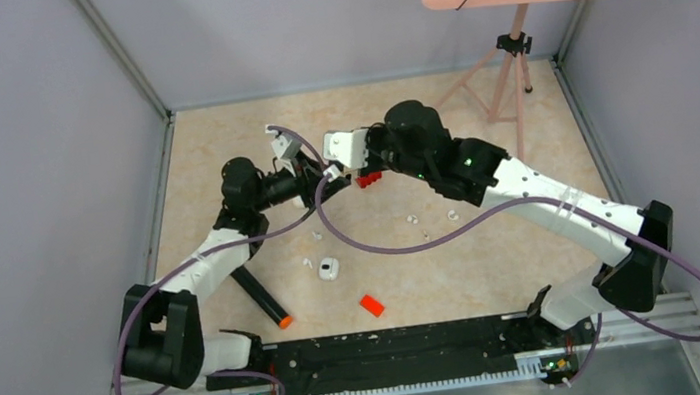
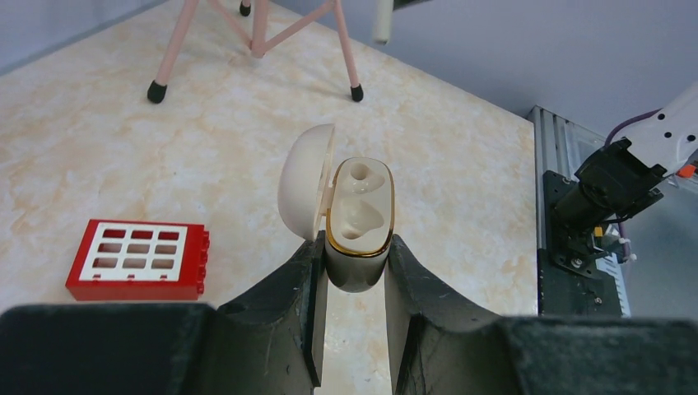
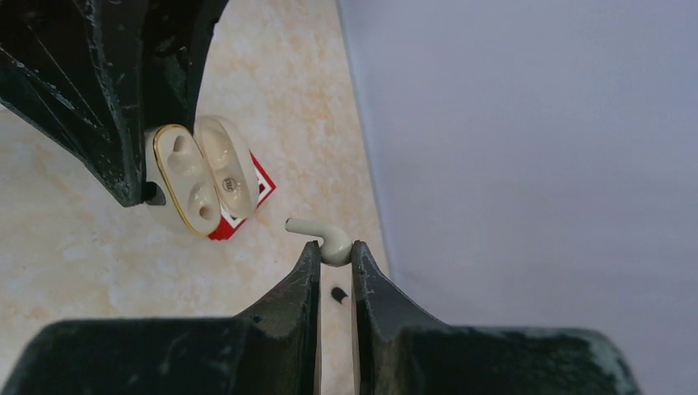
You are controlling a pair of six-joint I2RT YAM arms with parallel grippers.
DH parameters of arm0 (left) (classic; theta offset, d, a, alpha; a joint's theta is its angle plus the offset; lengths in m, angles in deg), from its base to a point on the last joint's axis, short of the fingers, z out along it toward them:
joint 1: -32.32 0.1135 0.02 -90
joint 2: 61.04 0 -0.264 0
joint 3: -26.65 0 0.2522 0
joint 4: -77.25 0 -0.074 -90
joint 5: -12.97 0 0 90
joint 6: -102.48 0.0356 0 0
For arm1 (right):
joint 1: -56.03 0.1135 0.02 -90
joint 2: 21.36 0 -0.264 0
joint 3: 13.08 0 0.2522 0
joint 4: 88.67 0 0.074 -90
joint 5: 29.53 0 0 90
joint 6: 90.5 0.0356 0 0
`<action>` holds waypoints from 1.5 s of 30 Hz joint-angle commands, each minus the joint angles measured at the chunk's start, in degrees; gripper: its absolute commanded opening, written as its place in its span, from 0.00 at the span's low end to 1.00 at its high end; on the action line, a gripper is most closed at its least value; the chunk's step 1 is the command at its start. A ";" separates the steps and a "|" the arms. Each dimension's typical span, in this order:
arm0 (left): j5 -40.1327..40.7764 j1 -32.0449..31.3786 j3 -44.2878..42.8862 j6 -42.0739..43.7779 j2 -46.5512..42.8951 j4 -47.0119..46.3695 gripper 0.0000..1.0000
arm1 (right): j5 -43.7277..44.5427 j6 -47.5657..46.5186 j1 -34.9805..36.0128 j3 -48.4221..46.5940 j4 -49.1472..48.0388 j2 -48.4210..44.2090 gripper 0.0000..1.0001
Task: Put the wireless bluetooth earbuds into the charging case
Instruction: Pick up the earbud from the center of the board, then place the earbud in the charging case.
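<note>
Left wrist view, item one: left claw (image 2: 354, 248), clenched on the lower body of the charging case (image 2: 360, 210). Case: glossy cream shell with a gold rim, held upright, domed lid hinged open to the left. Its two moulded wells are both vacant. Beyond it on the marbled table (image 2: 461, 189) lies a red block (image 2: 138, 259) with a white grid face, flat. Farther back are the feet of a pink stand (image 2: 259, 33).

Right wrist view, item two: right claw (image 3: 334, 249), pinched on the bulb of one earbud (image 3: 325, 234). Earbud: cream plastic, short stem pointing left toward the case, held off the table and apart from the case.

Top external view: orange-red chip (image 1: 371, 305) and black marker (image 1: 263, 297) lie nearest the arm bases. Further earbuds (image 1: 412, 218), tiny white pieces, lie loose on the table mid-field.
</note>
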 commanded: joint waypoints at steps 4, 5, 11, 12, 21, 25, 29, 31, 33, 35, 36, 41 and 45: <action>1.96 -2.11 -3.27 -2.61 0.50 -8.25 0.00 | 2.74 -7.40 2.58 0.21 -5.98 0.72 0.00; 2.23 -2.12 -3.36 -3.34 0.43 -8.43 0.00 | 2.36 -7.36 2.68 0.23 -6.09 0.72 0.00; 2.22 -2.12 -3.43 -6.74 -0.01 -10.14 0.00 | -0.72 -7.08 3.04 0.78 -6.82 0.66 0.00; 1.92 -2.12 -3.53 -6.90 -0.11 -10.33 0.00 | -1.35 -6.90 3.05 0.99 -6.74 0.47 0.00; 1.39 -2.12 -4.18 -9.08 -0.64 -11.18 0.00 | -6.37 -4.31 3.05 1.91 -5.77 -0.42 0.00; 1.44 -2.12 -4.10 -9.45 -0.95 -11.26 0.00 | -7.15 -3.86 3.04 1.72 -5.80 -0.11 0.00; 1.31 -2.12 -4.00 -9.53 -1.23 -11.21 0.00 | -8.72 -3.40 3.12 1.63 -5.89 0.18 0.00; 1.37 -2.12 -4.08 -9.63 -1.29 -11.07 0.00 | -9.11 -3.39 3.13 1.64 -5.84 0.33 0.00; 1.35 -2.10 -4.18 -9.88 -1.35 -11.18 0.00 | -9.03 -3.73 3.12 1.53 -5.85 0.65 0.00; 1.16 -2.11 -4.31 -9.92 -1.38 -11.20 0.00 | -8.84 -4.16 3.20 1.28 -5.86 1.05 0.00; 1.12 -2.10 -4.27 -9.87 -1.39 -11.22 0.00 | -8.81 -4.38 3.27 1.07 -5.89 1.27 0.00; 1.04 -2.12 -4.27 -9.76 -1.39 -11.35 0.00 | -8.01 -5.30 3.23 0.71 -6.12 2.16 0.00; 1.06 -2.11 -4.57 -9.35 -1.08 -11.27 0.00 | -7.76 -5.42 3.25 0.18 -6.11 2.67 0.00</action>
